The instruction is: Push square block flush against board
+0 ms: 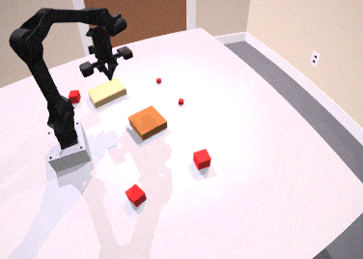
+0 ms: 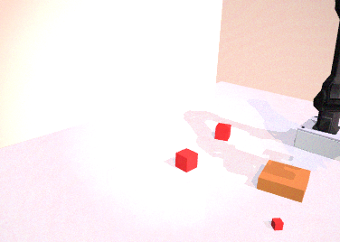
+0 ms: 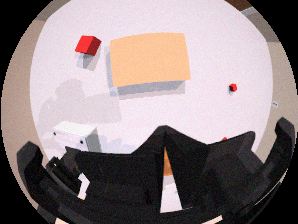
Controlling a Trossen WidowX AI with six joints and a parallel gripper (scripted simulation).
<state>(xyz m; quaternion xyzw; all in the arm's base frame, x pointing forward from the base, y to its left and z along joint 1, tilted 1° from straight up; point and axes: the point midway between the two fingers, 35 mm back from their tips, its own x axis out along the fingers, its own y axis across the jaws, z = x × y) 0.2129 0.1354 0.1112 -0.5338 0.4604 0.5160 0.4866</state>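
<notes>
The orange square block (image 1: 147,122) (image 2: 284,181) lies flat on the white table (image 1: 251,131). The pale yellow board (image 1: 107,93) lies behind it to the left, with a gap between them; their sides do not touch. In the wrist view the board (image 3: 148,62) shows as a pale rectangle ahead of the fingers, and a sliver of orange shows between the fingers. My gripper (image 1: 109,75) (image 3: 162,129) is shut and empty. It hangs in the air over the board's area and touches neither part.
Red cubes stand left of the board (image 1: 74,96) (image 3: 88,44) and in front of the block (image 1: 202,158) (image 1: 135,194) (image 2: 186,160) (image 2: 222,131). Two tiny red cubes (image 1: 158,80) (image 1: 181,101) lie to the right. The arm's base (image 1: 68,153) (image 2: 316,141) stands at the left.
</notes>
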